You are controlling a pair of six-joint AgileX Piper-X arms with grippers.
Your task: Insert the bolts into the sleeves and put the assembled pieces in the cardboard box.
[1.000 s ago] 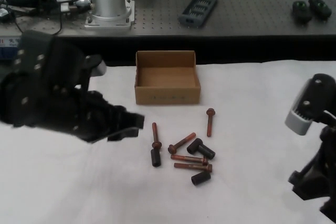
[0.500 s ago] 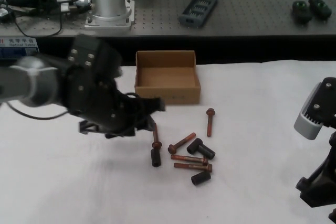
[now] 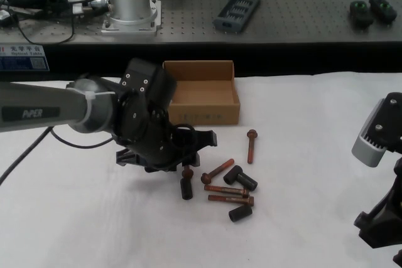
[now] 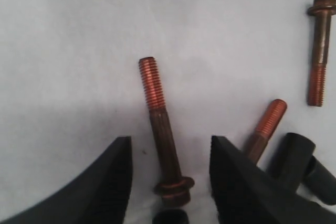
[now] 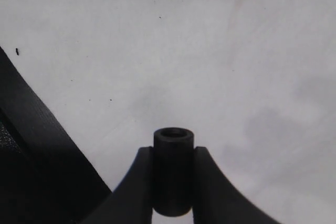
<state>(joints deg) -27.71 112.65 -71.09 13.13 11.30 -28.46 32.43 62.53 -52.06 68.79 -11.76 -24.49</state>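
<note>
1. The left end effector point(image 4: 170, 145) hung low over the white-covered bench point(image 3: 314, 123). Its fingers were spread apart and gripped nothing, one on each side of a coppery bolt point(image 4: 157, 103) that lay flat.
2. That straddle looked to me like the set-up for a pinch across the shank near the flanged head, which would leave the threaded end free to enter a sleeve.
3. The right end effector point(image 5: 174, 153) was clamped on a black sleeve point(image 5: 174, 182), its open bore poking out past the fingertips. I'd guess it was held that way so a bolt could be pushed in.
4. The right arm point(image 3: 377, 155) stood near the bench's right edge, well apart from the heap point(image 3: 229, 189) of loose bolts and sleeves, likely to keep out of the other's way.
5. The cardboard box point(image 3: 200, 114) sat just behind the heap with its top open. I saw no assembled piece in it, so the job seemed barely begun.
</note>
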